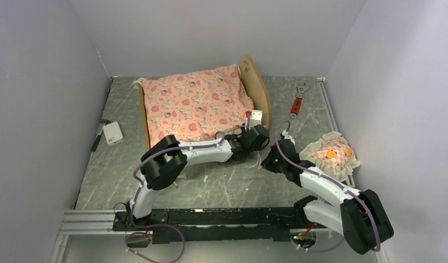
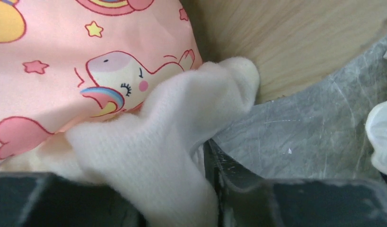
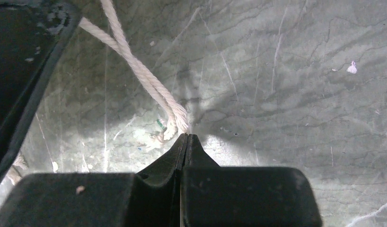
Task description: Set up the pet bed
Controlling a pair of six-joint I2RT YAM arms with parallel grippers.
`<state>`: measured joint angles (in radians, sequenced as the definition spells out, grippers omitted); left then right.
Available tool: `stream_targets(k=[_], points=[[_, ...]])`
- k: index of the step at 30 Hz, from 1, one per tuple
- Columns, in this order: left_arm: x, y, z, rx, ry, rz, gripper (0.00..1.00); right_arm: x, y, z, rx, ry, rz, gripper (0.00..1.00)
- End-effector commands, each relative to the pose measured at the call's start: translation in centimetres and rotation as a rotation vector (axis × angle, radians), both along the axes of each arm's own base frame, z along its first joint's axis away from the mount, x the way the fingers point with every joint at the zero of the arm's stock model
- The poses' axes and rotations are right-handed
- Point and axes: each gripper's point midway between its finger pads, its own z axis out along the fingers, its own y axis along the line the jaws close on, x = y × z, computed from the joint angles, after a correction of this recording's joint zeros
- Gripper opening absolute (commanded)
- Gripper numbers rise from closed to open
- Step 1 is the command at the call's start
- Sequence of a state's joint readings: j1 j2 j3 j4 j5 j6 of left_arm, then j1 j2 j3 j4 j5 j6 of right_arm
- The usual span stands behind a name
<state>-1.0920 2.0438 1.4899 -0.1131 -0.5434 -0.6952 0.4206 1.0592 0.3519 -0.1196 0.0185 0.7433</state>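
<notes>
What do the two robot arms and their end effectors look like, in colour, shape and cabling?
Both the left arm and the right arm have white rounded links between bulky black joints. A lilac cable runs along each. The left end effector and the right end effector have black fingers. A small green light glows on the right wrist.
</notes>
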Motion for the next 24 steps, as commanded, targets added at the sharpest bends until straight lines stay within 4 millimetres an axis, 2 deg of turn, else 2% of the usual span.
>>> stream_targets(k=[1,5,7,8,14,20,24], points=[[1.2,-1.2,1.4,-0.056,-0.032,0.019,0.35,0.5,0.3,1.2,0.019,-0.052,0.009,0.00],[0.9,-1.3,1.4,-0.066,-0.032,0.000,0.17,0.6,-0.1,1.7,0.001,-0.066,0.004,0.00],[0.8,-1.3,1.5,-0.076,-0.036,-0.012,0.03,0.7,-0.4,2.1,-0.010,-0.078,-0.004,0.00],[0.7,-1.3,1.6,-0.080,-0.035,-0.016,0.00,0.8,-0.5,2.4,-0.015,-0.084,-0.007,0.00],[0.0,-1.5,2.1,-0.118,-0.035,-0.072,0.00,2.0,-1.0,4.5,-0.015,-0.141,-0.013,0.00],[-0.7,-1.3,2.6,-0.130,-0.020,-0.120,0.00,3.8,-0.6,7.6,0.032,-0.236,0.020,0.00],[-1.0,-1.3,3.1,-0.146,-0.017,-0.148,0.00,5.1,-0.6,9.0,0.070,-0.288,0.040,0.00]])
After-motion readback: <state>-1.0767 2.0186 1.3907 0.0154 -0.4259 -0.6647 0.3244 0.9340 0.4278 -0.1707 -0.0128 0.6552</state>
